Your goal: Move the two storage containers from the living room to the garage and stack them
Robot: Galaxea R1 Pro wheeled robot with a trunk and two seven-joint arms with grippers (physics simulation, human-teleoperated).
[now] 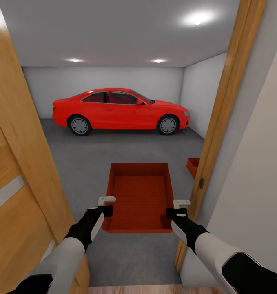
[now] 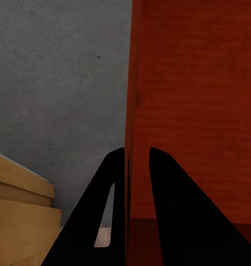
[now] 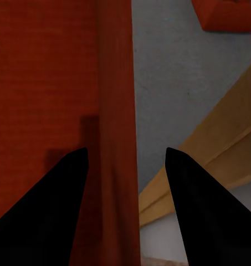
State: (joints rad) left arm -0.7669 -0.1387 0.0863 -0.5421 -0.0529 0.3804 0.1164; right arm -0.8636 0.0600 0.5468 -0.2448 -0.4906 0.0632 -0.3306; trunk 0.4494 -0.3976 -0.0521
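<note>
Orange-red storage container [image 1: 139,196] hangs above the grey garage floor [image 1: 126,253] in the doorway. Left gripper [image 1: 107,205] clamps its left wall; right gripper [image 1: 176,207] straddles its right wall, fingers wider apart. Second container [image 1: 193,166] sits beyond the wooden door frame [image 1: 220,110], before the red car [image 1: 121,111].

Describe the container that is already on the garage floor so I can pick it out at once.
Short of the red car, look down the right door frame to the grey floor. The orange-red box peeking out there is it; unlike the container both grippers carry, nothing holds it.
</note>
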